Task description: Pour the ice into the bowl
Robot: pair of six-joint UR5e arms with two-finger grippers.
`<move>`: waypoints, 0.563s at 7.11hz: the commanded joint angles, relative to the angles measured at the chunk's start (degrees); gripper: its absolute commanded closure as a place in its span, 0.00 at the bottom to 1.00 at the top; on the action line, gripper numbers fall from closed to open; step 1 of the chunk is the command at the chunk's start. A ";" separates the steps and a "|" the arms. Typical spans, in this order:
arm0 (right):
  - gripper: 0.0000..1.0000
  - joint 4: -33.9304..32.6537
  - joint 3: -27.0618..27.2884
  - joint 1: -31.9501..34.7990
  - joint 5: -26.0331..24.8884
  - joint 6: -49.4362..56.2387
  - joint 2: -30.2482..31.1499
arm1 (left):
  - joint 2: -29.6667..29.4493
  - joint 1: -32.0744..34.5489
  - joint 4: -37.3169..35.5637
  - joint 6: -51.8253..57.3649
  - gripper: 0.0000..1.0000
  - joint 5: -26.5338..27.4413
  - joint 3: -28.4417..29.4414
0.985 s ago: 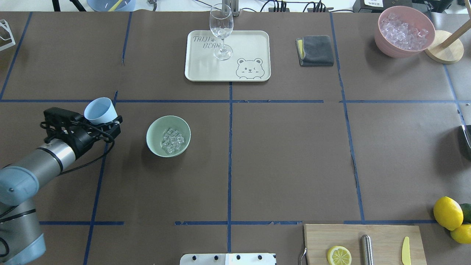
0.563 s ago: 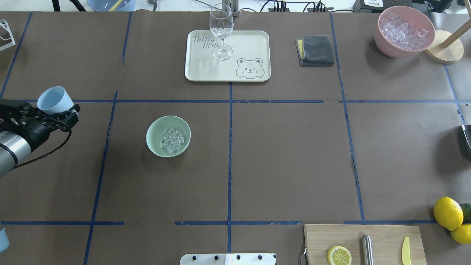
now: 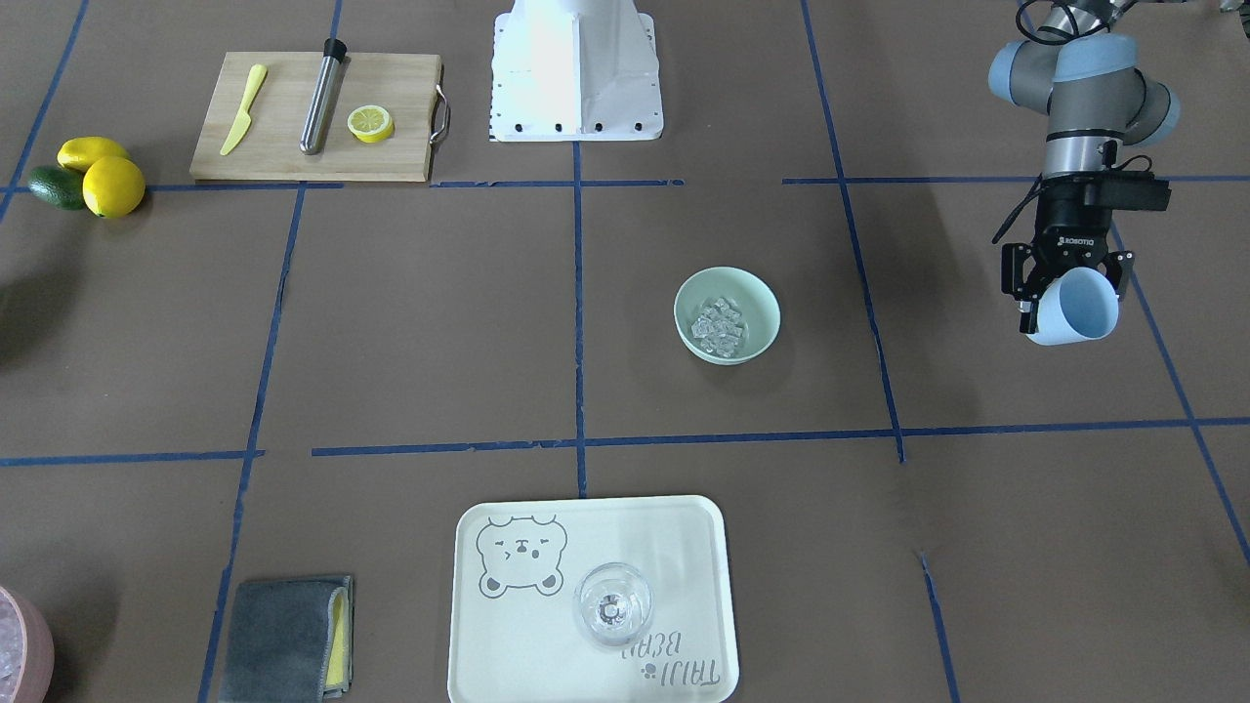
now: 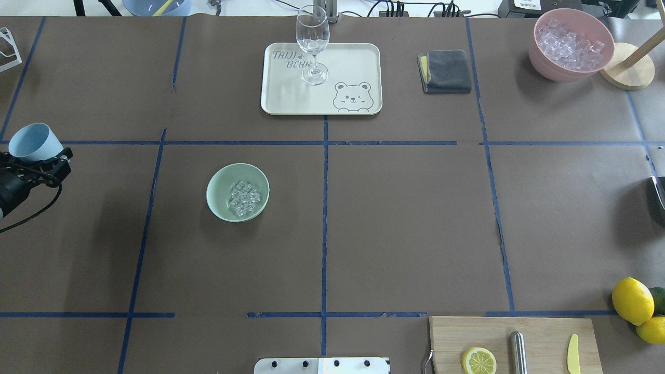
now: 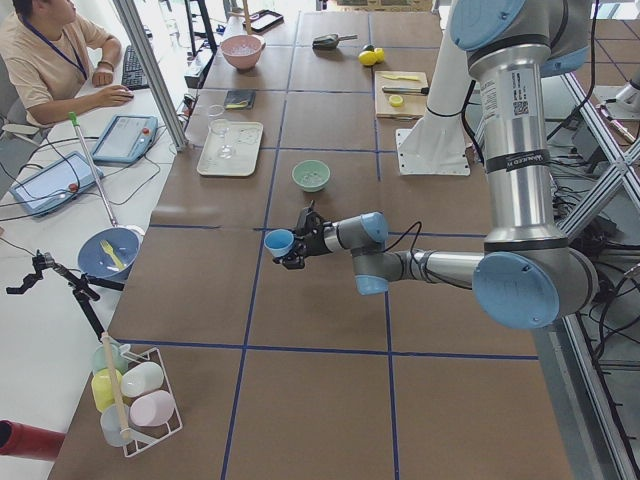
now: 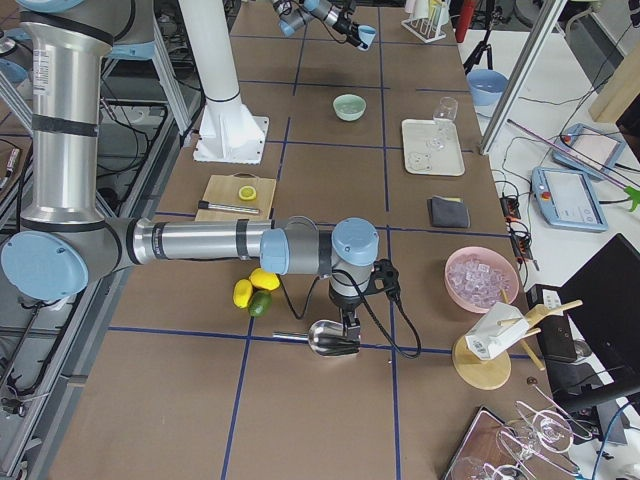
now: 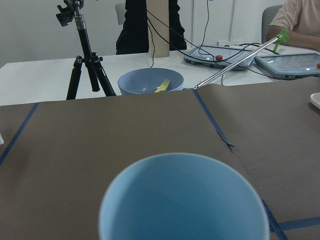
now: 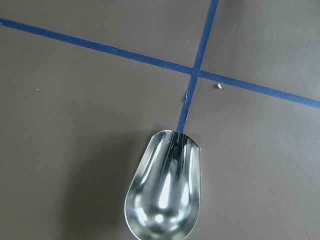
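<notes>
In the front-facing view the brown paper-covered table [image 3: 391,342] is crossed by blue tape lines. The round pale mint-green bowl [image 3: 757,293] stands near its middle, and the small heap of clear ice cubes [image 3: 718,325] lies inside it. Well apart from the bowl, the black left gripper [image 3: 1066,288], marked ROBOTIQ, is clamped on a tilted light blue cup [image 3: 1076,310]. A cream tray [image 3: 508,635] bears a bear drawing and the words "TAIJI BEAR"; a clear wine glass [image 3: 612,605] stands on it.

The overhead view adds a pink container [image 4: 540,57] of ice, a folded grey cloth [image 4: 446,71] and a wooden cutting board [image 4: 540,337].

From the left end, a person [image 5: 55,55] sits at a white desk with tablets.

From the right end, the right gripper [image 6: 348,338] points down at a shiny metal scoop [image 6: 318,338]; it does not grip it.

The left wrist view shows the cup's empty inside, with a black tripod [image 7: 85,55] beyond the table.

The right wrist view shows the scoop over crossing tape lines, fingers unseen.
</notes>
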State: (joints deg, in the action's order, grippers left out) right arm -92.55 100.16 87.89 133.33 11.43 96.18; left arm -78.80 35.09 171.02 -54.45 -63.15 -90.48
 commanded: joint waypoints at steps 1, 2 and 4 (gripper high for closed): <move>0.00 0.00 0.04 0.00 0.00 0.00 -0.03 | 0.22 0.06 2.91 0.05 1.00 0.05 2.59; 0.00 0.00 0.04 0.00 0.00 0.00 0.06 | 0.22 0.06 3.00 -0.04 1.00 0.05 3.12; 0.00 0.00 0.12 0.00 0.00 0.00 0.06 | 0.22 0.06 6.92 -0.39 1.00 0.66 6.70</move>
State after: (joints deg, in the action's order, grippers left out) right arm -92.55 100.22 87.89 133.33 11.43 96.23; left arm -78.58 35.15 175.17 -54.72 -62.92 -86.01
